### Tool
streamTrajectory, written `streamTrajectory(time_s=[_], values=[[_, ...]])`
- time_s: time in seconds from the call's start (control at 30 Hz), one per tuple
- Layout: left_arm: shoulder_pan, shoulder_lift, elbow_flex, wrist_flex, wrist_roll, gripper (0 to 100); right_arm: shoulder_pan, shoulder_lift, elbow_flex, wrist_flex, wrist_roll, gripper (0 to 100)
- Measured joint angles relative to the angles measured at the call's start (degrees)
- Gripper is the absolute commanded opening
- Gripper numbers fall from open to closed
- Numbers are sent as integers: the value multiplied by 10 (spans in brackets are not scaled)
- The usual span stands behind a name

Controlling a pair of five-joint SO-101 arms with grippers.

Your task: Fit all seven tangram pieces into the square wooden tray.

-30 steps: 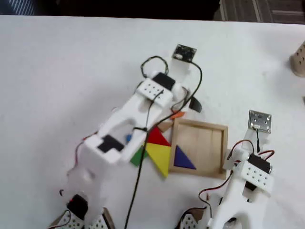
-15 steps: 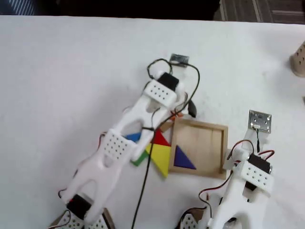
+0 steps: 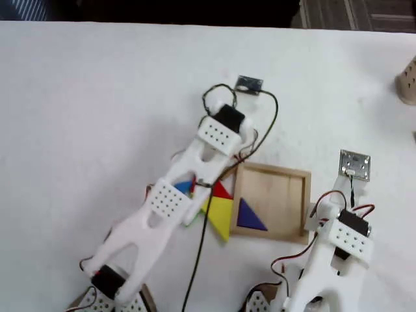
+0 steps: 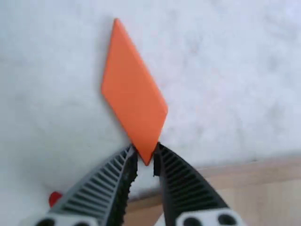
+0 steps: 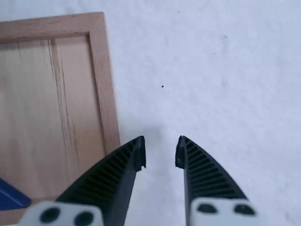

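Left gripper (image 4: 145, 157): fingers drawn almost together, pinching the near tip of the orange parallelogram (image 4: 134, 94).
Orange parallelogram: flat on the white table (image 4: 244, 70); one pointed corner sits between the left fingertips and the rest stretches away beyond them.
Wooden tray (image 3: 273, 170): its rim (image 4: 263, 174) runs just behind the left fingertips, on the side of one finger. In the right wrist view its corner (image 5: 106, 84) lies just beside one right finger.
Right gripper (image 5: 160, 151): fingers parted with a clear gap and nothing between them; the tips are over bare table next to the tray's outer rim.
Blue triangle (image 3: 249, 216): inside the tray, well behind the left fingers; one corner (image 5: 9, 195) shows beside the right gripper's finger.
Yellow triangle (image 3: 221, 213): outside the tray at its rim, behind the left fingers, partly under the left arm.
Red piece (image 3: 222, 190): touching the yellow triangle, between it and the left fingers.
Green piece (image 3: 190, 216): beside the yellow triangle, mostly hidden by the arm.
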Motion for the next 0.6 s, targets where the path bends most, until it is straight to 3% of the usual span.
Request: streamTrajectory(time_s=[0.2, 0.37, 0.6], values=[[0, -4, 0, 18, -1, 36, 0, 0, 5, -2, 0, 112], [0, -43, 11, 26, -44, 21, -2, 0, 5, -2, 0, 112], [0, -194, 207, 26, -54, 24, -21, 0, 5, -2, 0, 112]])
